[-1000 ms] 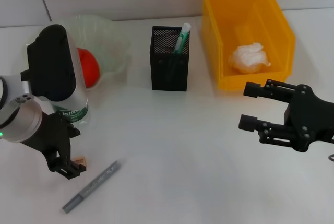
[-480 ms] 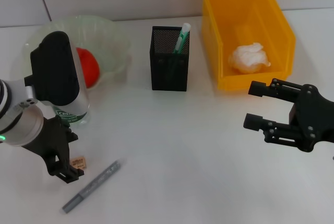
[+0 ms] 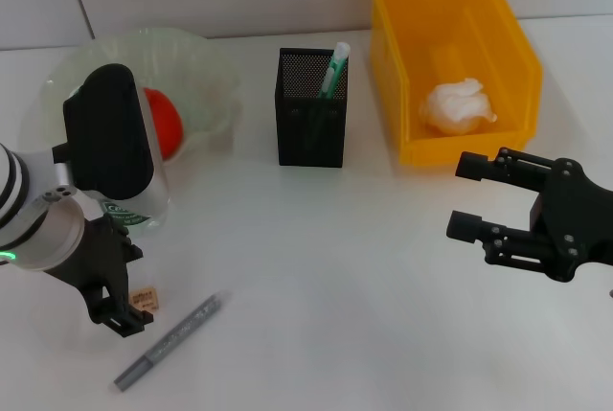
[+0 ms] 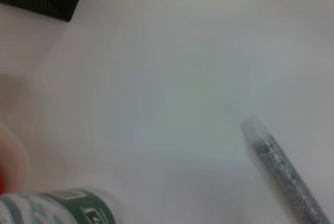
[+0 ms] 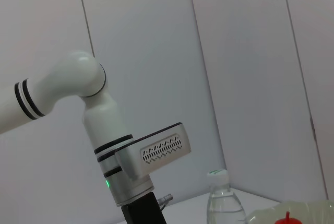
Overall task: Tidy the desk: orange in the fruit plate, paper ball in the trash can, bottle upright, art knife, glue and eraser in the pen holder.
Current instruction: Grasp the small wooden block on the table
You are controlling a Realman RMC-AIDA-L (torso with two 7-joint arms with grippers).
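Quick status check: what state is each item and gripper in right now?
orange: in the fruit plate
paper ball: in the yellow trash bin
bottle: upright, beside the fruit plate
glue stick: standing in the pen holder
art knife: lying flat on the desk
eraser: on the desk, by the left gripper
right gripper: open, empty, near the bin

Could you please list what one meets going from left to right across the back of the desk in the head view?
Fruit plate with the orange → pen holder → yellow trash can holding the paper ball.
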